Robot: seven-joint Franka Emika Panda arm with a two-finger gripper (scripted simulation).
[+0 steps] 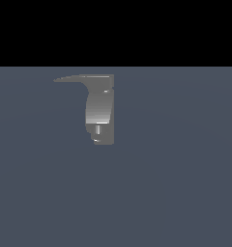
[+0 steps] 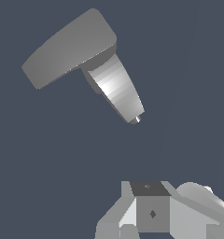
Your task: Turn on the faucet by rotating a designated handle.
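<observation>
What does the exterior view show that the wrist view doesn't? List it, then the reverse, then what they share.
Only the exterior view shows the handle as a thin lever tapering to a point toward that view's left, and a black band above the floor. Only the wrist view shows the pincer, apart from the faucet; whether it is open I cannot tell. Both show the grey faucet with its shaded curved body and small stub, on a plain blue-grey ground.
</observation>
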